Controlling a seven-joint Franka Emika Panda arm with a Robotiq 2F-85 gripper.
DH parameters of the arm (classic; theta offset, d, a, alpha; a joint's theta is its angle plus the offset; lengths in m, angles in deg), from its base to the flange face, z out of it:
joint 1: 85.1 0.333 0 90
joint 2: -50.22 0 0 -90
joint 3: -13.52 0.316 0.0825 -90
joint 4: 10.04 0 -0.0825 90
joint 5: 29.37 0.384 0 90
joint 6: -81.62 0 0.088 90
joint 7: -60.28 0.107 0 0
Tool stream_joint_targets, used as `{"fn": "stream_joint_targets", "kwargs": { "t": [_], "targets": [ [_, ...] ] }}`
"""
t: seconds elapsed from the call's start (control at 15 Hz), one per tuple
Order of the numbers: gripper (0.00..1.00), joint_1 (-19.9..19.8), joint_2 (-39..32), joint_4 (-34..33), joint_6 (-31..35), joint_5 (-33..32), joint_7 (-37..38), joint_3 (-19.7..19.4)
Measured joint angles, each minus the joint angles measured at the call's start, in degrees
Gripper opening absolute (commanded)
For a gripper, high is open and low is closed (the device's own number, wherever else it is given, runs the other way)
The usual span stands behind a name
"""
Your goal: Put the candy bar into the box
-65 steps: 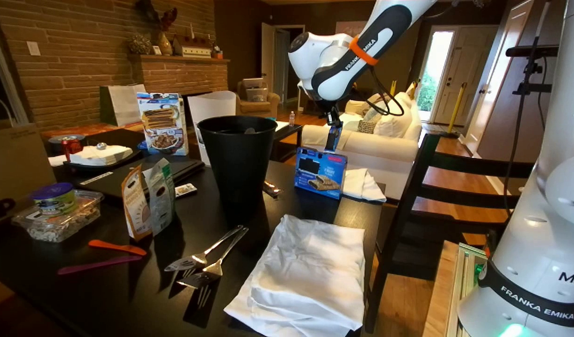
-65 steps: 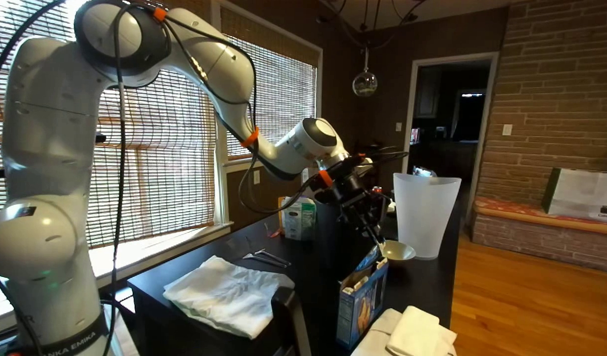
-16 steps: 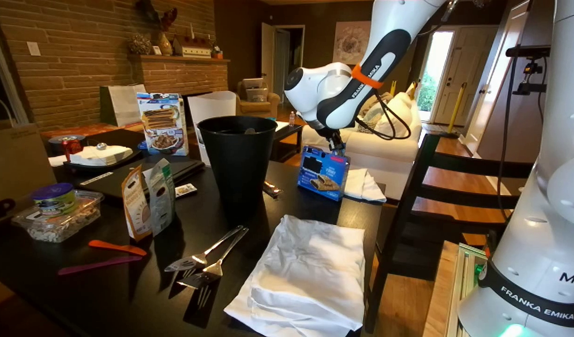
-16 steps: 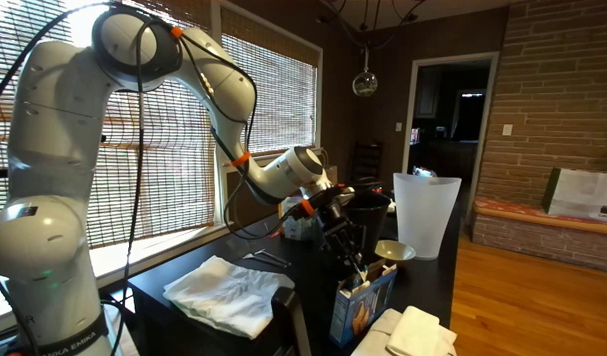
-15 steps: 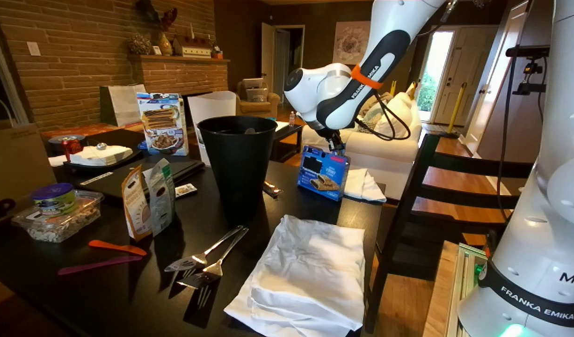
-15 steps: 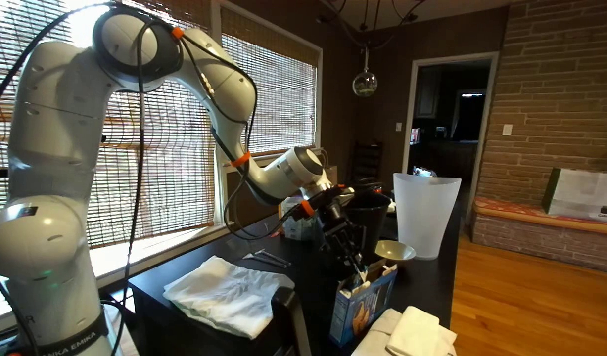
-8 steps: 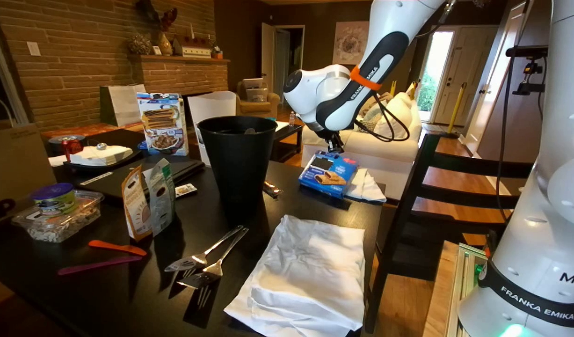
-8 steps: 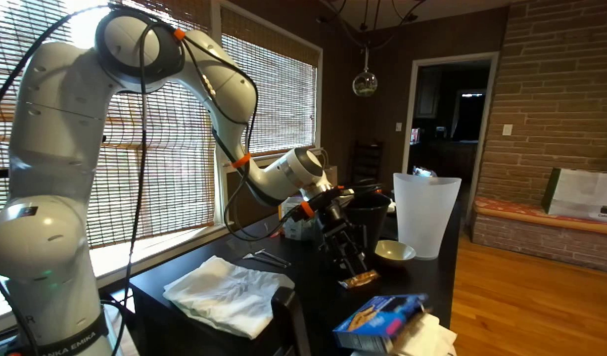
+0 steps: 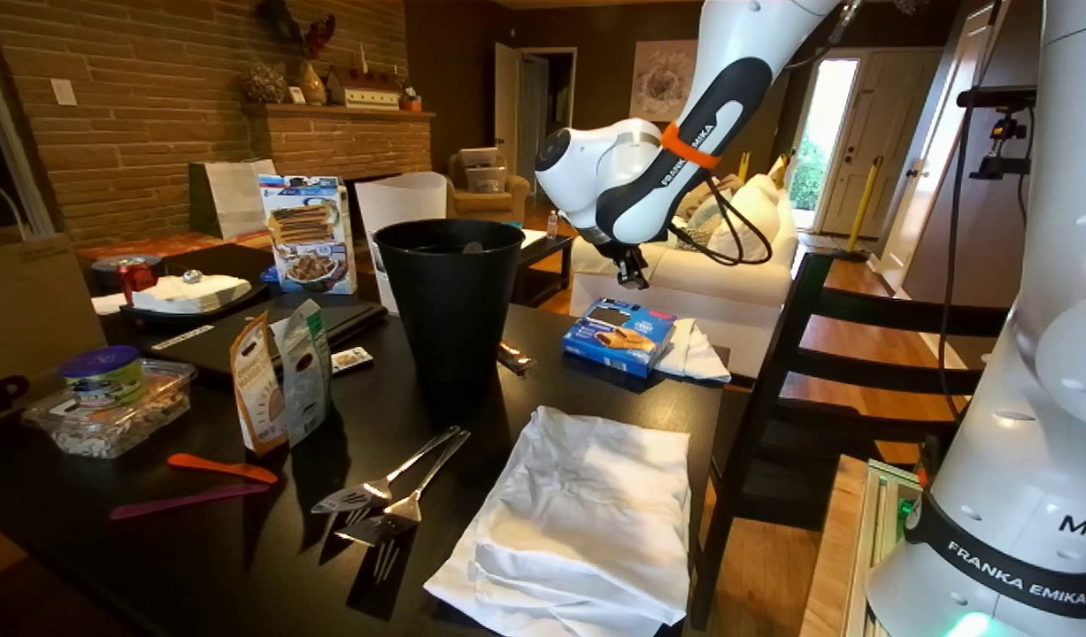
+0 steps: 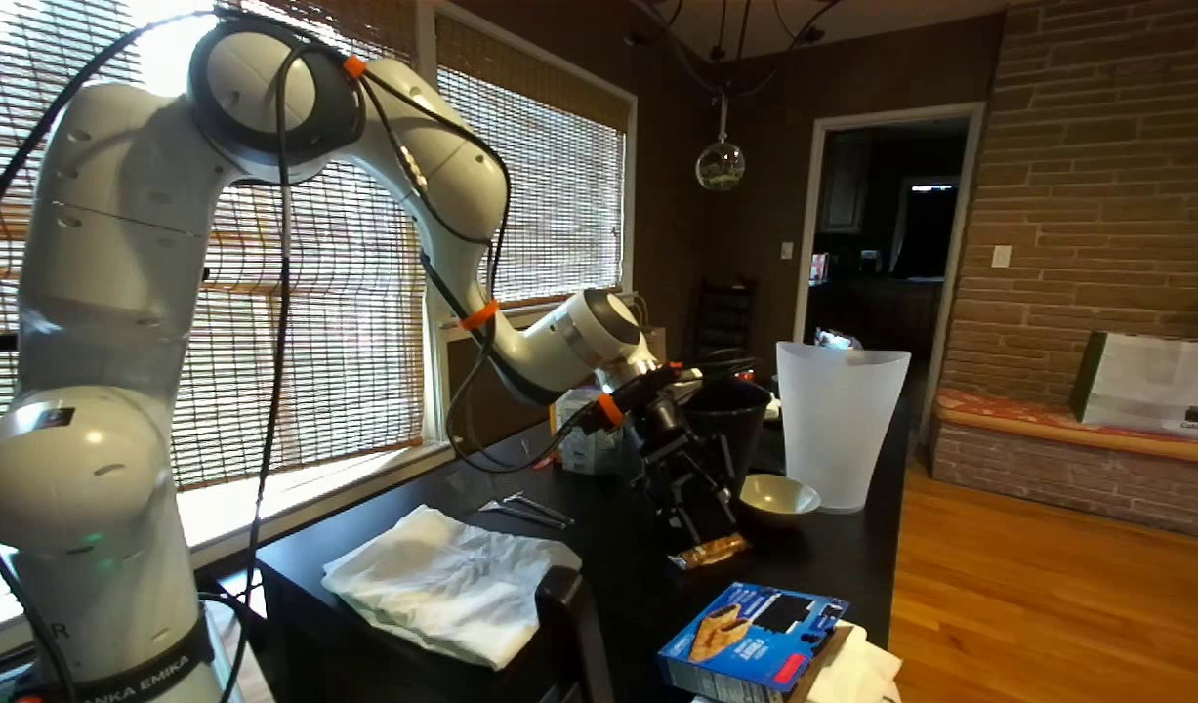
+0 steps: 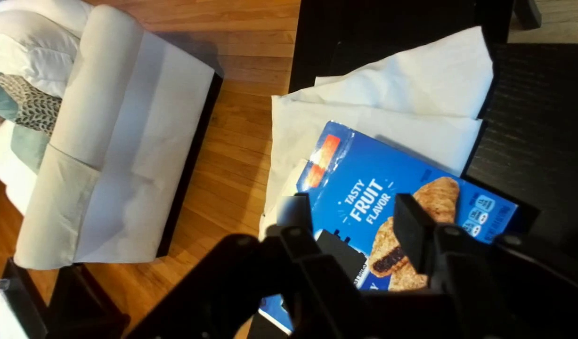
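our gripper [image 11: 351, 214] hangs apart from the blue box [image 9: 620, 340], two jaws spread, nothing pinched. a low push could slide the box, flat near the edge, off the table [image 9: 560, 394]. we count one blue box, one wrapped bar [image 10: 708, 553] near one black bin [image 9: 448, 310], two pouches [image 9: 304, 380], one bowl [image 10: 779, 495]; whether the candy bar is that one or hidden inside the box, we cannot tell.

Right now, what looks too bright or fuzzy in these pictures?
In an exterior view, daylight washes out parts of the blinds; in an exterior view, the dark table gleams; in the wrist view, the pincer looks dark and fuzzy, the box sharper.
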Motion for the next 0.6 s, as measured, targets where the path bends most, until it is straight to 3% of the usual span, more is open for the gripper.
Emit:
{"fn": "stream_joint_targets", "kwargs": {
  "t": [0.07, 0.27, 0.4, 0.47, 0.6],
  "targets": [
    [0.62, -0.31, -0.10, -0.76, 0.01, 0.06, -0.18, -0.08],
    [0.81, -1.62, -1.16, -3.50, 0.02, 0.24, -0.69, -0.58],
    [0.81, -1.93, -1.74, -4.10, 0.04, 0.24, -0.81, -0.59],
    [0.95, -1.91, -1.94, -4.23, 0.04, 0.24, -0.81, -0.59],
    [1.00, -1.88, -2.13, -4.30, 0.04, 0.24, -0.80, -0.57]
  ]
}}
